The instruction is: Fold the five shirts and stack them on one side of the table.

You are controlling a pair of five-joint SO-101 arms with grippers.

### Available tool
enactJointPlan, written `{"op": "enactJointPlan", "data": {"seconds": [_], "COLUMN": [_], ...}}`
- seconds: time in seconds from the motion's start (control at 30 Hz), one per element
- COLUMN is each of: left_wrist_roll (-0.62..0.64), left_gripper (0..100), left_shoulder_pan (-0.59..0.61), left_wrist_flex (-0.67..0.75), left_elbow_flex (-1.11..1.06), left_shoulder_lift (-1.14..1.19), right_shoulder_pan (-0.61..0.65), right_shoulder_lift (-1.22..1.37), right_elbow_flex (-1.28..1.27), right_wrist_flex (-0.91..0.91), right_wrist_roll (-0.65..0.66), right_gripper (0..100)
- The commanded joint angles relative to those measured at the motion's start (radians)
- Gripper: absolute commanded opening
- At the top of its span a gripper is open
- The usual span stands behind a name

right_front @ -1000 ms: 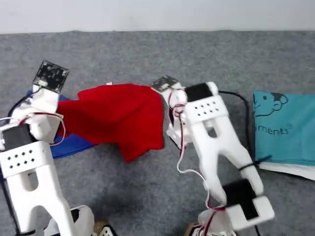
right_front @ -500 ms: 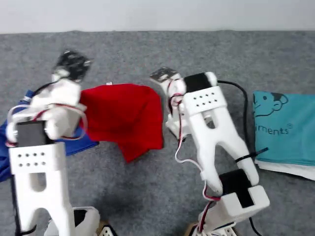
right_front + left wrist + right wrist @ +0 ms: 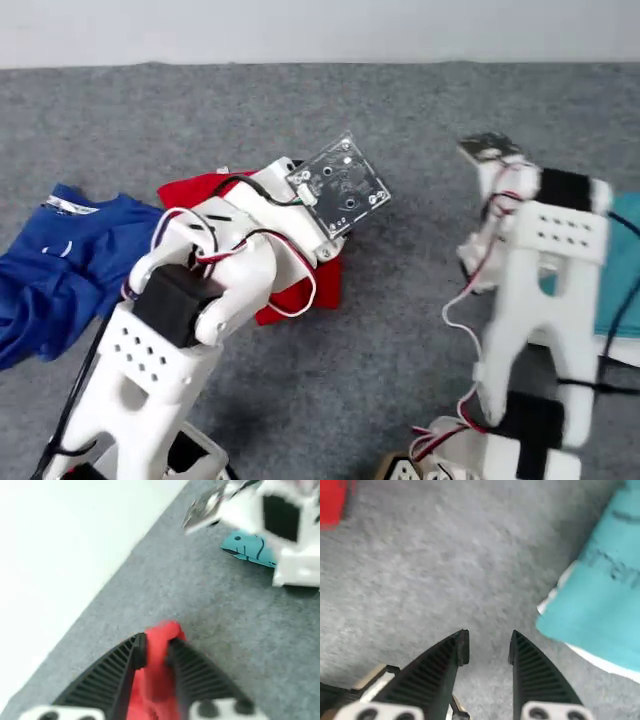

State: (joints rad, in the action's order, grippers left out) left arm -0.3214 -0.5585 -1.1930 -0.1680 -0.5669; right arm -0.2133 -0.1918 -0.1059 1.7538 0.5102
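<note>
Where the left jaws bite: on a fold of the red shirt (image 3: pixel 159 640), but loosening.
Red shirt: crumpled mid-table (image 3: pixel 420 140), mostly under the left arm.
Right jaws: parted, holding nothing, over bare grey just beside the teal shirt (image 3: pixel 600 580).
Blue shirt (image 3: pixel 70 250): rumpled, on the left arm's side.
Teal shirt: folded, atop a white layer (image 3: pixel 552 600).

The red shirt (image 3: pixel 188 193) lies bunched left of centre in the frame, with a fold of it pinched in the left pincer (image 3: pixel 157 647). The blue shirt (image 3: pixel 70 250) sprawls crumpled at the left edge. The teal shirt (image 3: pixel 600 595), folded flat and bearing dark print, rests at the right edge on a white shirt (image 3: pixel 602 661).
</note>
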Motion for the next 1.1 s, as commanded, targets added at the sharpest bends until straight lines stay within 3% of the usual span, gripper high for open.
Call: {"op": "enactJointPlan", "data": {"seconds": [0.0, 0.2, 0.33, 0.73, 0.87, 1.07], "left_wrist_roll": [0.061, 0.074, 0.112, 0.057, -0.017, -0.026], "left_gripper": [17, 17, 17, 16, 16, 16], "left_shoulder_pan": [-0.003, 0.078, 0.219, 0.967, 1.111, 1.203], "left_wrist_flex": [-0.038, -0.118, -0.155, -0.203, -0.196, -0.158], "left_elbow_flex": [0.062, 0.073, 0.101, -0.062, -0.134, -0.216], "left_shoulder_lift": [0.000, -0.006, -0.006, -0.006, -0.006, -0.005], "right_shoulder_pan": [-0.067, -0.054, 0.028, 0.677, 0.820, 0.966], "right_shoulder_lift": [-0.093, -0.191, -0.231, -0.084, 0.033, 0.194], "right_elbow_flex": [-0.023, -0.103, -0.118, -0.121, -0.121, -0.121], "right_wrist_flex": [0.041, 0.041, 0.041, 0.041, 0.041, 0.039], "right_wrist_roll": [0.044, 0.052, 0.043, -0.155, -0.187, -0.193], "right_gripper": [14.1, 14.3, 14.3, 14.3, 14.3, 14.4]}}
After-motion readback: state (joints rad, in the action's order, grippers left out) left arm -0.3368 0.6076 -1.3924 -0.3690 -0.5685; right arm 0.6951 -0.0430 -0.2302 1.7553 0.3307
